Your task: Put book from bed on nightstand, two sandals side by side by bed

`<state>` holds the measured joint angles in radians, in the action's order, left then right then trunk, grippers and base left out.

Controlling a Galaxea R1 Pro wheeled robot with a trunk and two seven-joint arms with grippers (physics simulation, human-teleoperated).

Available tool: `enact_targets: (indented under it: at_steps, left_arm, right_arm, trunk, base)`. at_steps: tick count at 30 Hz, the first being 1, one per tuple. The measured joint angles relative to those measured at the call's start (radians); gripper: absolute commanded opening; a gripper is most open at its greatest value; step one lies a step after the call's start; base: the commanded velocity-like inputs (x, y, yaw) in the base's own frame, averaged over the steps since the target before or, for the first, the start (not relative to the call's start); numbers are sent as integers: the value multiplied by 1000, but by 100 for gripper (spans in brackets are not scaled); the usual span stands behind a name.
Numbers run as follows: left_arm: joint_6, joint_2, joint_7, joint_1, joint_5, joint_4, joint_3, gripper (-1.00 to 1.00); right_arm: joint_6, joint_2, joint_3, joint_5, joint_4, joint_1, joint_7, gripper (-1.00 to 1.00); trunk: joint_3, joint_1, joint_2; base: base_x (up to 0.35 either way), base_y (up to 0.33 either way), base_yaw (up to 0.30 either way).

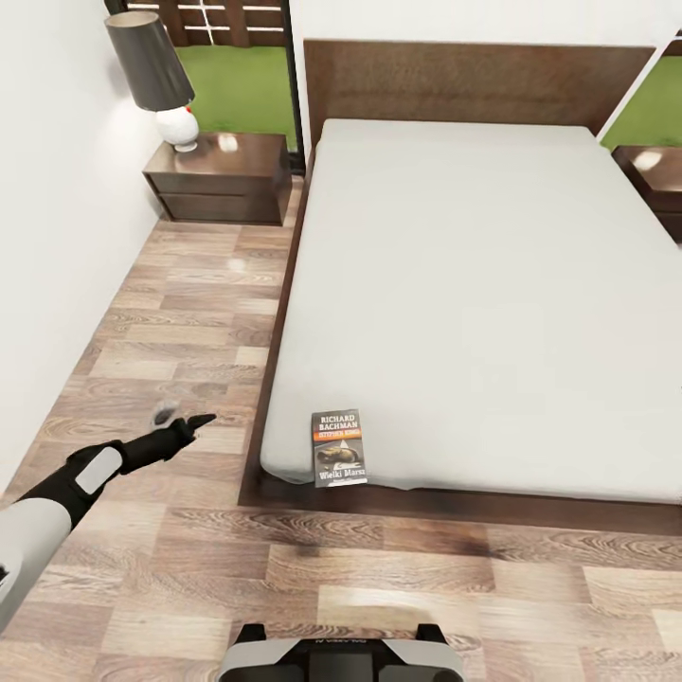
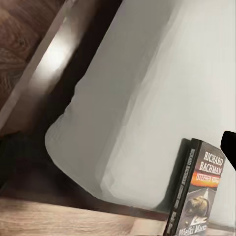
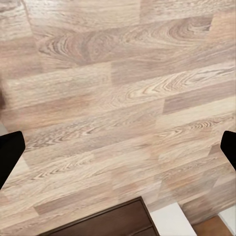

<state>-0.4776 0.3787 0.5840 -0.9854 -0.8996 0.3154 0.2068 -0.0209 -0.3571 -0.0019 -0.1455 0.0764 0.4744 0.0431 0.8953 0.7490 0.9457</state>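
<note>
The book [image 1: 339, 447], dark with an orange band, lies flat on the near left corner of the bed's grey mattress [image 1: 474, 284]. It also appears in the left wrist view as the book [image 2: 199, 196], near the mattress corner [image 2: 123, 123]. My left gripper [image 1: 185, 419] hovers open over the floor to the left of the bed, about a forearm's length from the book; one fingertip [image 2: 230, 147] shows at the picture's edge. My right gripper [image 3: 118, 152] is open above bare floor planks. A nightstand [image 1: 220, 175] stands left of the headboard, another nightstand [image 1: 654, 175] right of it. The sandals are out of view.
A lamp [image 1: 161, 80] with a dark shade sits on the left nightstand. A white wall [image 1: 47, 237] borders the strip of wooden floor [image 1: 189, 313] beside the bed. The dark bed frame [image 1: 275, 379] edges the mattress. My base [image 1: 341, 658] shows at the bottom.
</note>
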Motion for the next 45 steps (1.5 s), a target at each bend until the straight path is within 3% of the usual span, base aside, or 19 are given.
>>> enact_targets:
  at_steps: [9, 14, 18, 22, 24, 25, 28, 30, 33, 38, 45]
  left_arm:
    - [248, 3, 39, 11, 2, -259, 2, 100]
    - [392, -12, 45, 105, 3, -290, 9, 100]
    - [474, -31, 13, 193, 1, -293, 3, 100]
    - [578, -41, -26, 293, -3, -295, 4, 100]
    - [595, -42, -36, 309, -3, -295, 3, 100]
    - [603, -43, -43, 321, -3, -295, 4, 100]
    - [609, -49, -48, 335, -3, -296, 3, 100]
    - [612, -60, -51, 344, -3, -296, 3, 100]
    - [613, -63, -52, 350, -3, -297, 3, 100]
    - [613, -64, -52, 354, -3, -297, 3, 100]
    - [612, -65, -50, 365, -5, -297, 3, 100]
  right_arm:
    - [0, 1, -1, 1, -5, 0, 0, 100]
    - [-1, 1, -2, 3, -7, 0, -5, 100]
    - [-1, 12, 2, 3, -50, 0, -7, 100]
    - [-11, 80, 4, 1, -217, 1, -7, 100]
    - [-13, 105, 4, 1, -256, 2, -7, 100]
    - [-14, 135, 4, 1, -286, 2, -7, 100]
    - [-14, 183, 4, 1, -319, 2, -7, 100]
    - [-15, 237, 4, 1, -374, 3, -8, 100]
    - [-15, 284, 4, 2, -418, 3, -8, 100]
    - [-15, 321, 3, 2, -439, 3, -7, 100]
    - [-16, 412, 5, 0, -474, 3, 5, 100]
  trunk:
    - [-28, -35, -63]
    - [-44, -54, -98]
    - [-56, -69, -126]
    - [-69, -84, -154]
    - [-72, -88, -161]
    - [-72, -88, -161]
    - [-72, -88, -161]
    - [-72, -88, -161]
    - [-72, -88, -161]
    - [-72, -88, -161]
    - [-72, -88, -161]
  base:
    - [0, 0, 0]
    - [0, 0, 0]
    - [0, 0, 0]
    - [0, 0, 0]
    - [0, 0, 0]
    - [0, 0, 0]
    - [0, 0, 0]
    - [0, 0, 0]
    - [0, 0, 0]
    - [0, 0, 0]
    - [0, 0, 0]
